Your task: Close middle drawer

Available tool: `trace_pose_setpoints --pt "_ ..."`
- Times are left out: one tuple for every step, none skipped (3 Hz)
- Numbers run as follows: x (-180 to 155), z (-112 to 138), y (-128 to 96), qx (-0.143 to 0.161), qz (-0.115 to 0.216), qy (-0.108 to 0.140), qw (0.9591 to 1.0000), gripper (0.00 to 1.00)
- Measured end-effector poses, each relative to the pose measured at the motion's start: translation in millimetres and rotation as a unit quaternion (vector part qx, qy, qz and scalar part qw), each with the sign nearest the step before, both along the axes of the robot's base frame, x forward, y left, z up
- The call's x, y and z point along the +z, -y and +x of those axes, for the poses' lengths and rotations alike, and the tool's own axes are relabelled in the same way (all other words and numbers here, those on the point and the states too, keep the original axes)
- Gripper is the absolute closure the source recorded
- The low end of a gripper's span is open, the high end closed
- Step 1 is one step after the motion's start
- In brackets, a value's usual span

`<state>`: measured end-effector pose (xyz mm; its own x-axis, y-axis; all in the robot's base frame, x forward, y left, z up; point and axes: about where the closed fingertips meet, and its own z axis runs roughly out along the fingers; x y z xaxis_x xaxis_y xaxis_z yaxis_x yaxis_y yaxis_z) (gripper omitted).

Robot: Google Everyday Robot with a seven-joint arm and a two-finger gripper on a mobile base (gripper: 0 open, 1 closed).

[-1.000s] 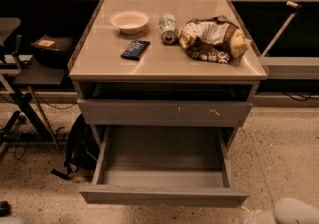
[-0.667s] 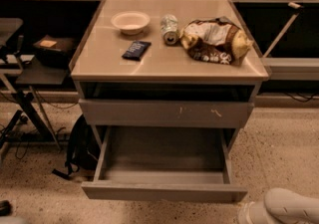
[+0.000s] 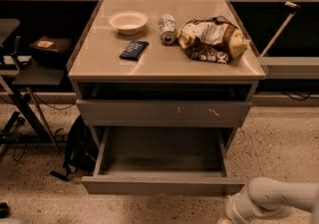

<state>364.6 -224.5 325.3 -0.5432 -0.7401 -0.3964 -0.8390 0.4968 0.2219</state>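
Note:
The middle drawer (image 3: pixel 162 186) is pulled far out of the cabinet, low near the floor. Its front is plain and its tray interior (image 3: pixel 162 151) is bare. Above it, the drawer front with pale scratch marks (image 3: pixel 164 112) stands slightly out from the cabinet. Only my white arm (image 3: pixel 271 199) shows, at the lower right corner, just right of the open drawer's front right corner. My gripper is below the bottom edge of the view.
On the cabinet top (image 3: pixel 99 66) lie a white bowl (image 3: pixel 128 21), a dark packet (image 3: pixel 134 50), a can on its side (image 3: pixel 167 28) and a chip bag (image 3: pixel 212 40). A black bag (image 3: pixel 79 148) and a stand (image 3: pixel 25 108) sit on the floor at the left.
My white arm has come further into view at the lower right, moving left toward the open drawer's front corner. The open drawer has moved in a little.

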Motion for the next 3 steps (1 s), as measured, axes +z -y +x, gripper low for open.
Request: trace_pose_setpoints --pt "-4.7 11.5 -13.0 0.015 -0.002 -0.002 0.9999 0.0" --pt "-8.3 33.6 -44.6 0.05 -0.005 -0.002 0.9987 0.0" --pt "-8.7 46.7 -82.3 0.094 -0.005 -0.002 0.9956 0.0"
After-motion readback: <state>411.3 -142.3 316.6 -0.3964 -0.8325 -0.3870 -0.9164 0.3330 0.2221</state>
